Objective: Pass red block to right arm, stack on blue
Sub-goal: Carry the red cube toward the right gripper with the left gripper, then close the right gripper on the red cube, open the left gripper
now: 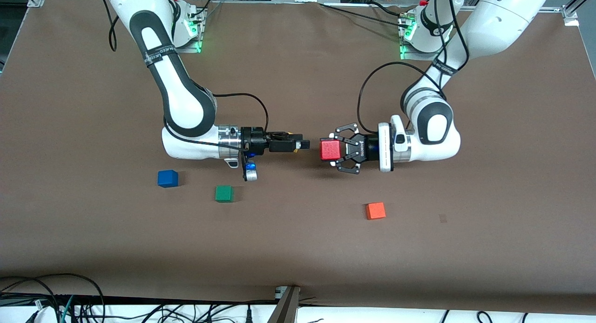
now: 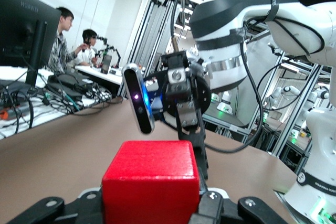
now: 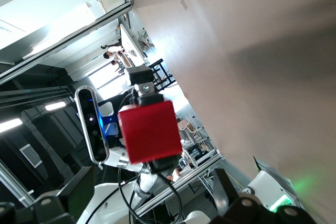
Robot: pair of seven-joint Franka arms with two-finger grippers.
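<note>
Front view shows the left hand (image 1: 336, 150) clamping the red block (image 1: 330, 150); the right hand (image 1: 305, 144), spread wide and empty, should straddle its free faces squarely before release.

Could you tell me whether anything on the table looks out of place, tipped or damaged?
Nothing stands out. The blue block, green block and orange block sit flat and apart on the table. The left gripper holds the red block squarely, facing the open right gripper.
</note>
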